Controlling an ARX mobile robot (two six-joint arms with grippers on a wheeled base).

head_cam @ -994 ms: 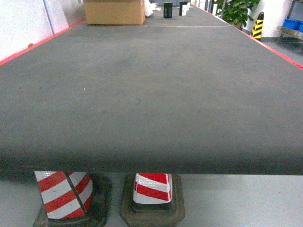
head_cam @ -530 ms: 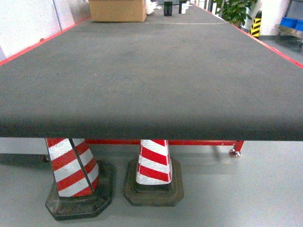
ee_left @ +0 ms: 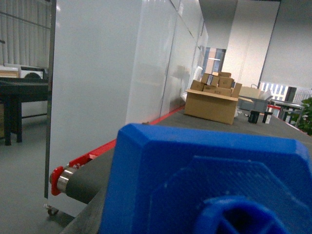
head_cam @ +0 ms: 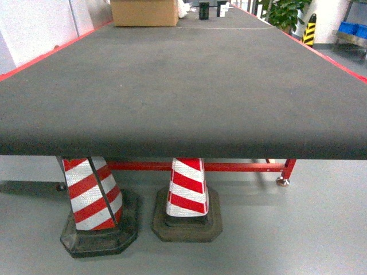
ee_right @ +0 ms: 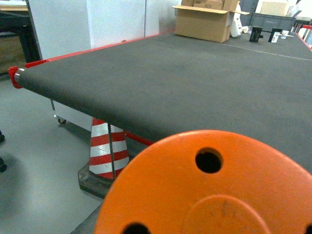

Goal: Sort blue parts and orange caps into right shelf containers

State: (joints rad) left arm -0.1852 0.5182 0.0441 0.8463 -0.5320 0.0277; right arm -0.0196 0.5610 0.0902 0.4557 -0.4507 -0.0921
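A blue part fills the lower left wrist view, right against the camera. It has a flat ribbed face and a round hub at the bottom, and it hides my left gripper's fingers. A round orange cap with small holes in its face fills the lower right wrist view. It hangs over the floor and the table edge and covers my right gripper's fingers. Neither gripper shows in the head view. Blue crates on a silver rack sit far off at the top right.
The long grey-topped, red-framed table stretches ahead. Two red-and-white cones stand on the floor under its near edge. A cardboard box sits at the far end, with a plant and a striped bollard beyond.
The head view has drawn back from the table. Its near edge sits higher in the frame, and the cones, red crossbar and floor show more fully.
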